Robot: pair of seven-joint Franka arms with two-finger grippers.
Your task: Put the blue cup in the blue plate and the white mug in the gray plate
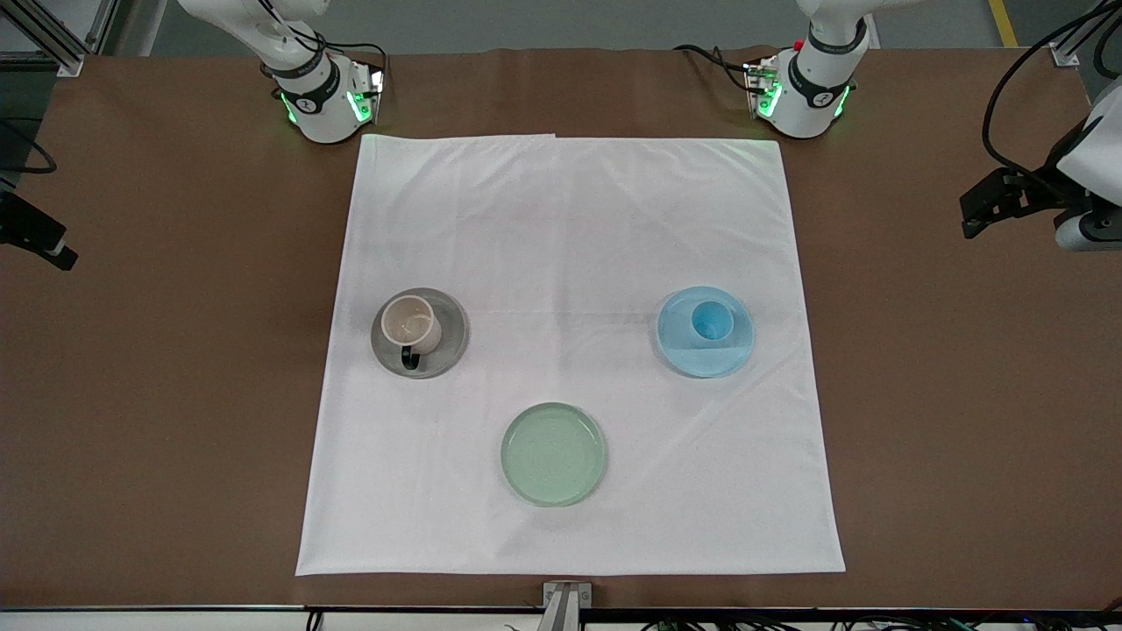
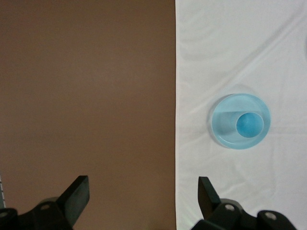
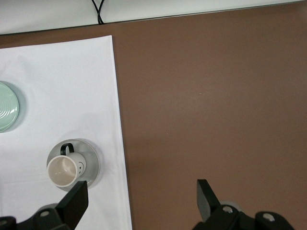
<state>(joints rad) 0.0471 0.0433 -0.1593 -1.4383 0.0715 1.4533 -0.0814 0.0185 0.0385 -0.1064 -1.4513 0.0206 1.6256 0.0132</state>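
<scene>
Blue cup (image 1: 712, 320) upright in blue plate (image 1: 692, 358), white mug (image 1: 410, 325) in gray plate (image 1: 447, 350). Well apart from both: left gripper (image 2: 143, 194) and right gripper (image 3: 142, 196), over bare tabletop (image 1: 920, 394), jaws wide open, empty.

Front cam: high, across the table from the robots, tilted down. Takes in the whole white cloth (image 1: 570, 350), both arm bases along the top edge, and the table (image 1: 158, 394) out to either end.

Left wrist cam: looks straight down from well up, over the cloth edge toward the left arm's end; left gripper (image 2: 144, 199) fingertips frame its lower edge, spread wide. Shares w/ front cam the blue plate (image 2: 229, 128) w/ the blue cup (image 2: 250, 125) on it.

Right wrist cam: also straight down from high up, over the right arm's end; right gripper (image 3: 142, 201) fingertips likewise spread. Shares w/ front cam the gray plate (image 3: 92, 163) carrying the white mug (image 3: 64, 170), plus part of the green plate (image 3: 7, 106).
</scene>
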